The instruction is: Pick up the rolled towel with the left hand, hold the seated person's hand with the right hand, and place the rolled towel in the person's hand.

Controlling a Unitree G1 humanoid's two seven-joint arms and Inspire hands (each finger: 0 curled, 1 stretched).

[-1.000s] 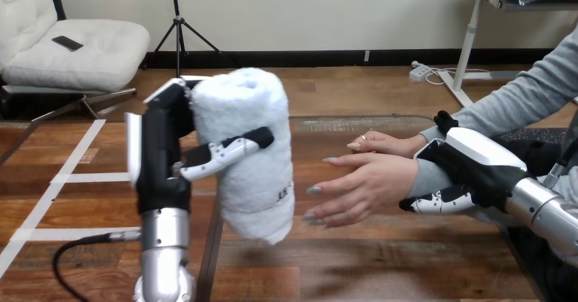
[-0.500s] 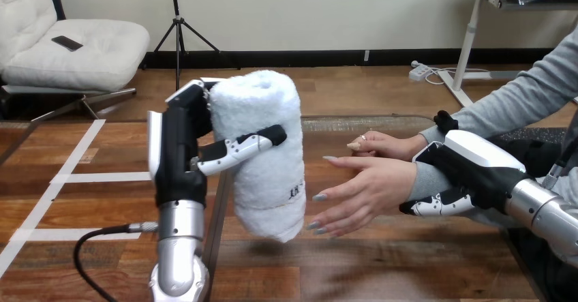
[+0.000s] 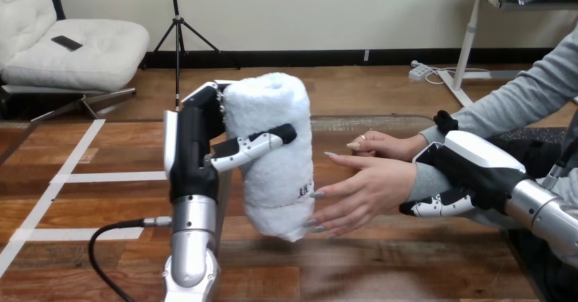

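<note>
Head view: the left robot hand [image 3: 194, 152] is up above the counter [image 3: 382, 261]. It is closed around the rolled towel [image 3: 279, 172]. Its thumb [image 3: 249, 146] lies across the front of the towel and its fingers go around the back. The white towel stands almost straight up, tipped a little, with its bottom end hanging in the air, off the counter.

The right robot hand [image 3: 477, 162] is at the right side. It is wrapped around the person's wrist [image 3: 422, 178], where the grey sleeve ends, with one part over the top and one part under. It looks like it is holding the arm steady.

The person's hand [image 3: 368, 186] is open and reaches out toward the towel. The fingertips are right at the towel's lower side and look to be touching it. The fingers have not closed around it. The person's other hand [image 3: 382, 142] rests just behind, holding nothing.

So two jobs look done: the towel is picked up and the person's arm is held. The last job is not done yet. The towel needs to go a bit more to the right, into the open palm. Then the left robot hand needs to let go so the person can keep it.
</note>
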